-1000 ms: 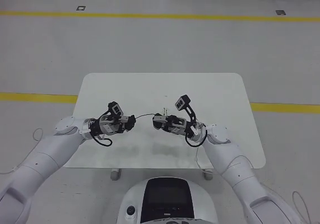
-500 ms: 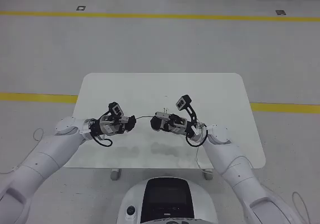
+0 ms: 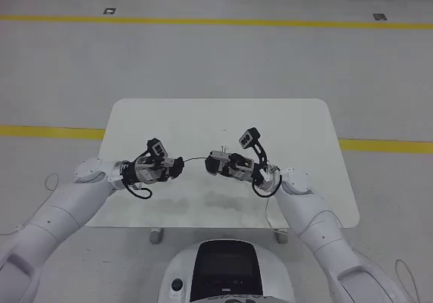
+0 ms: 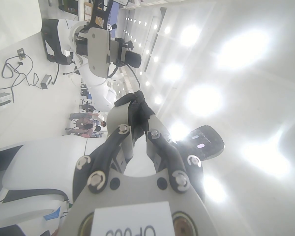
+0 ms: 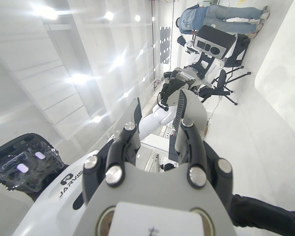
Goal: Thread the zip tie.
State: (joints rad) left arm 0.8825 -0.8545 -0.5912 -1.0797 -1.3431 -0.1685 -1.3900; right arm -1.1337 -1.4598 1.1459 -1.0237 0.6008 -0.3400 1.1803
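Note:
A thin black zip tie (image 3: 195, 157) hangs in the air above the white table (image 3: 292, 121), spanning the gap between the two grippers. My left gripper (image 3: 178, 165) is shut on one end of it; in the left wrist view the pinched end sits at the fingertips (image 4: 139, 99) and the strap (image 4: 138, 83) curves away toward the right gripper (image 4: 130, 51). My right gripper (image 3: 211, 159) faces the left one, close to the strap's free end. In the right wrist view its fingers (image 5: 159, 104) stand apart with nothing seen between them.
Both arms hover over the table's middle, tips a short gap apart. A small thin object (image 3: 224, 148) shows just beyond the right gripper. The table's rounded edges lie well away from both grippers.
The right gripper has shifted very slightly near the strap's free end. The left gripper keeps still with the zip tie in it.

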